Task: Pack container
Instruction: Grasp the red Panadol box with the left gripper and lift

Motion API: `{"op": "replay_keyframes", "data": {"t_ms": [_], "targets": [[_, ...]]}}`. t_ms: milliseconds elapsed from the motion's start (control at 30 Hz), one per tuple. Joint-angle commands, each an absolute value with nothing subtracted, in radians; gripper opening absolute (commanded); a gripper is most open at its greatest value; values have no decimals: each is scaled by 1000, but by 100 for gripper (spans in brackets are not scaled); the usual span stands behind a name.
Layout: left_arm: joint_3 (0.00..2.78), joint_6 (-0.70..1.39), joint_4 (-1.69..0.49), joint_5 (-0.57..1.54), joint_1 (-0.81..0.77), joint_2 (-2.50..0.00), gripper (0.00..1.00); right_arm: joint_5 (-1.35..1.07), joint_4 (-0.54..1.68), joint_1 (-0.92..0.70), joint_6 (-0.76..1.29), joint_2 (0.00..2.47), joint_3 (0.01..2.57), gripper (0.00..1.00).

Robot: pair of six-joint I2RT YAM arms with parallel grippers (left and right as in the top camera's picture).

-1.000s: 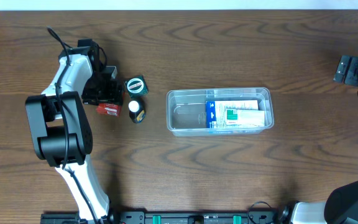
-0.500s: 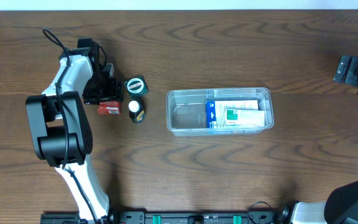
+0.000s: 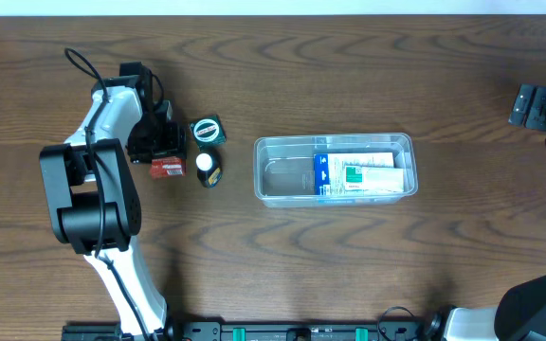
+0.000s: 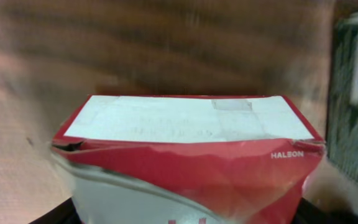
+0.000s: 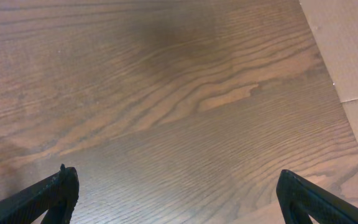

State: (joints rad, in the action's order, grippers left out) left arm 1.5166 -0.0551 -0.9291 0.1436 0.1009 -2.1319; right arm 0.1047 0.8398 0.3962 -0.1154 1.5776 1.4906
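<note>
The container (image 3: 265,185) is a clear rectangular tub at the table's middle, with a white, blue and green packet (image 3: 358,172) lying in its right half. A red packet (image 3: 169,168) lies at the left, and it fills the left wrist view (image 4: 229,165), creased, with a white top face. My left gripper (image 3: 155,144) (image 4: 185,216) is low over it, its fingers partly closed on either side of the packet. My right gripper (image 3: 536,106) (image 5: 176,193) is open and empty over bare wood at the far right.
A dark green square box (image 3: 208,130) and a dark small bottle with a white cap (image 3: 207,168) sit just right of the red packet, between it and the container. The table's right edge shows in the right wrist view (image 5: 347,56).
The left gripper has turned slightly over the red packet. The right arm and the container have not moved.
</note>
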Motion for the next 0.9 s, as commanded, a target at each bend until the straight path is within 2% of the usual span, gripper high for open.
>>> {"op": "replay_keyframes", "data": {"t_ms": [0,333,867], "targets": [[1544,-27,-969,142,99,-2122,70,105,838,401,-102,1584,1493,99],[1686,5,-1172,222,99,-2043,70,105,839,401,-102,1584,1493,99],[1741,6,-1241,674,76,-1771,70,105,838,401,-102,1584,1493,99]]}}
